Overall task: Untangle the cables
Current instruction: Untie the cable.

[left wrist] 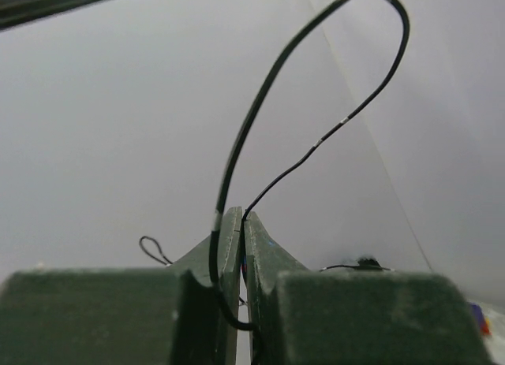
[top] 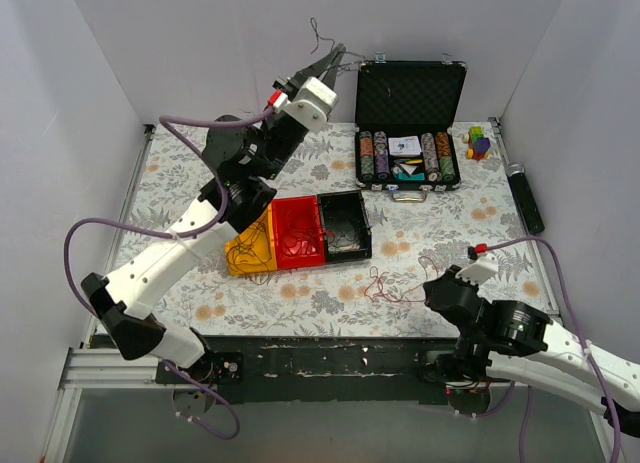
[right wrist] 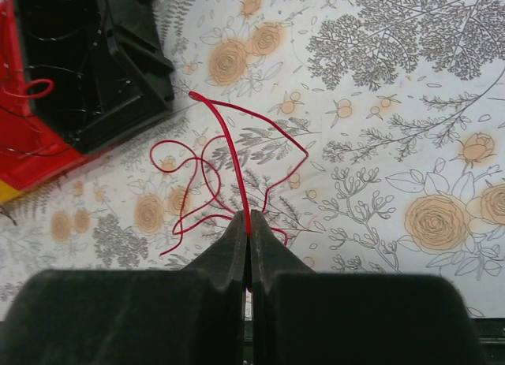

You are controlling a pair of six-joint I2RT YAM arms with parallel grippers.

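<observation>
My left gripper is raised high near the back wall and is shut on a thin black cable. In the left wrist view the black cable loops up out of the shut fingertips. My right gripper is low over the table's front and is shut on a thin red cable. In the right wrist view the red cable runs from the gripper across the flowered cloth in loose loops. More thin wires lie in the red bin and the black bin.
A row of yellow, red and black bins sits mid-table. The black bin's corner lies just beyond the red cable. An open case of poker chips stands at the back right, with a small coloured toy and a black cylinder beside it.
</observation>
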